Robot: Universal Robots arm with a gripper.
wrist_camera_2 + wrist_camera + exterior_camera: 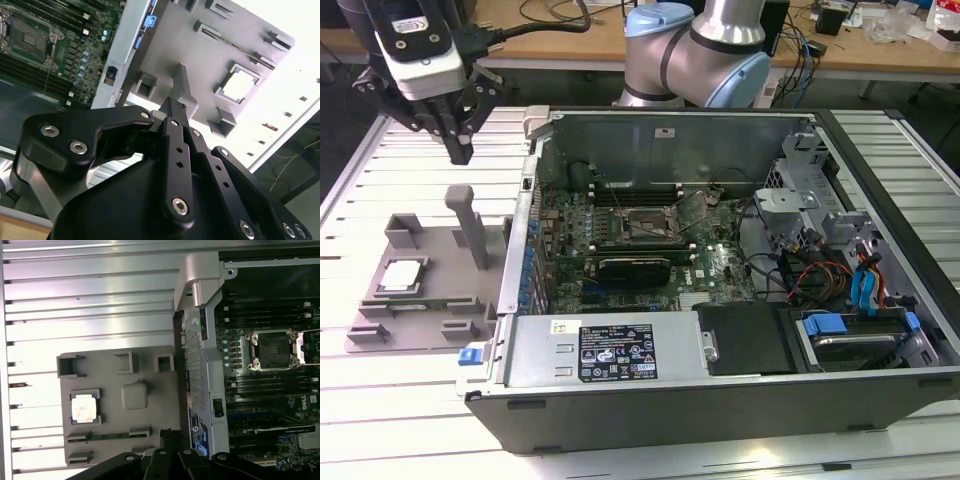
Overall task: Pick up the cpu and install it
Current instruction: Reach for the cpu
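You have the gripper (460, 152) hanging in the upper left of the exterior view, its jaws clenched together on nothing. The cpu (402, 275) lies flat in its recess on the grey fixture plate (440, 245) at the left middle of that frame. That puts it below the fingertips and a little toward the left edge, well apart from them, and being square it has no long axis, while the plate's upright post (470, 225) stands closer under the tips. Count one gripper, one cpu, one fixture plate and one open computer case (670, 145) holding one bare socket (645, 228) near frame centre.
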